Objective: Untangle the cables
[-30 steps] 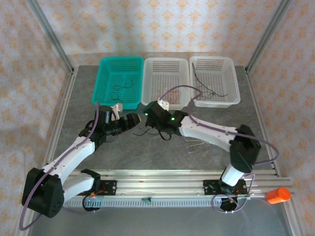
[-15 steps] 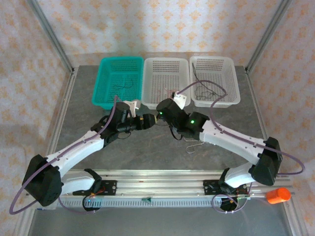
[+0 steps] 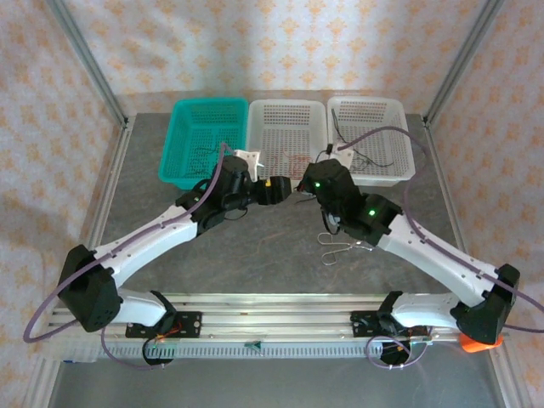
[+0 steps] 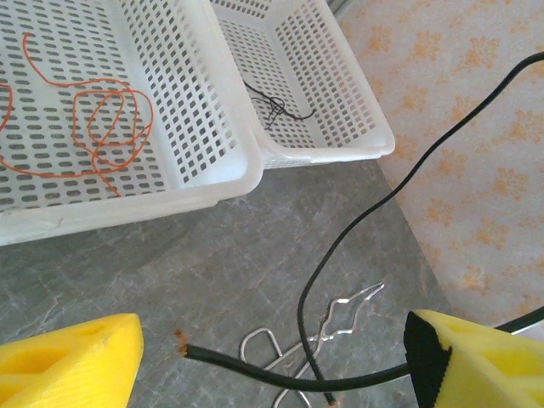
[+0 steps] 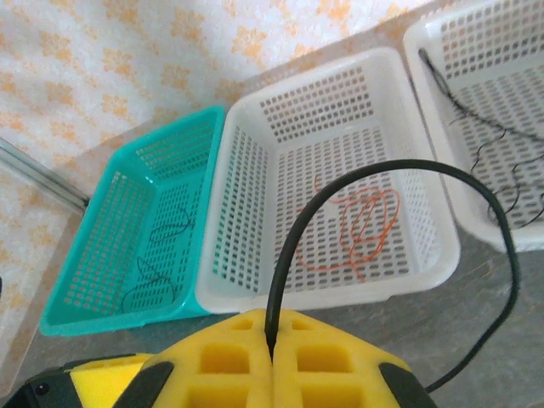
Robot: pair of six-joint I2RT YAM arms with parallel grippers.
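Cables are sorted across three baskets, with one still in hand. My right gripper [image 5: 272,336] is clamped fully shut on a black cable [image 5: 399,162], which rises from between its yellow pads, arcs forward and over to the right, then drops back down past the fingers.

From the left wrist I see a black strand's loose end, its tip bare and coppery, lying across the gap of the left gripper [image 4: 274,361]. It is probably the same cable, though I can't trace it all the way. That gripper's fingers [image 4: 76,361] stand wide apart and grip nothing. Just beyond the gap, a silver wire clip [image 4: 344,308] lies on the grey table [image 4: 170,263].

Ahead of the right gripper sits the middle white basket [image 5: 234,221] with a looped orange cable [image 5: 361,225] inside. Left of it, the teal basket [image 5: 89,255] holds thin black strands [image 5: 157,272]. On the right, another white basket [image 5: 510,76] has more black wire [image 5: 484,127].
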